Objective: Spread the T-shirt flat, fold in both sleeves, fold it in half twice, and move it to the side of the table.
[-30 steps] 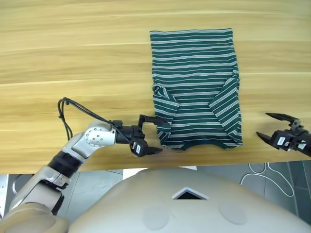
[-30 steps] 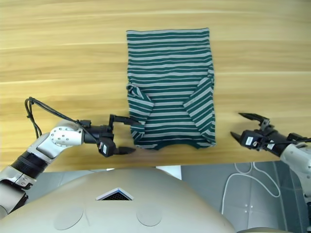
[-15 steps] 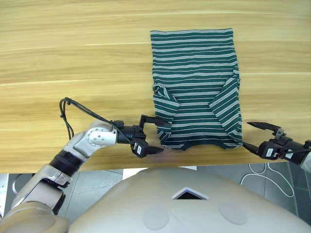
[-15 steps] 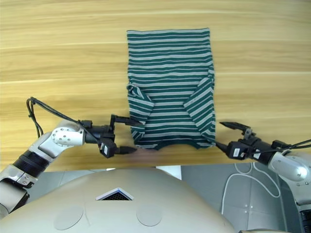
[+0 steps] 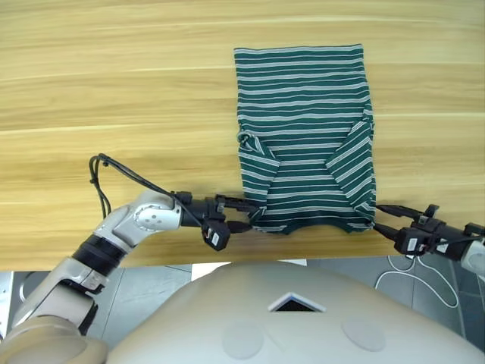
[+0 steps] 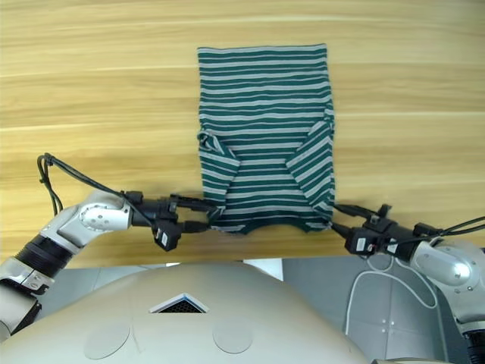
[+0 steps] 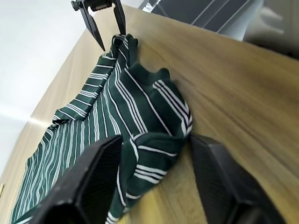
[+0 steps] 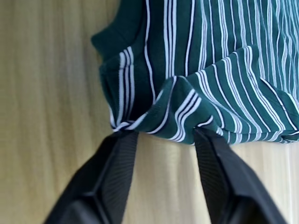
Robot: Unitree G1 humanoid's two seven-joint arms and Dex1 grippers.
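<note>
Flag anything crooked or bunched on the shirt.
The shirt lies fairly square, but its left edge is bunched into a small knot midway, and the folded-in sleeves are uneven. The near corners are rumpled where the left gripper and right gripper straddle them.

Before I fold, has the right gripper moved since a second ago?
Yes. The right gripper slid leftward to the near right corner of the unmoved dark green striped T-shirt.
</note>
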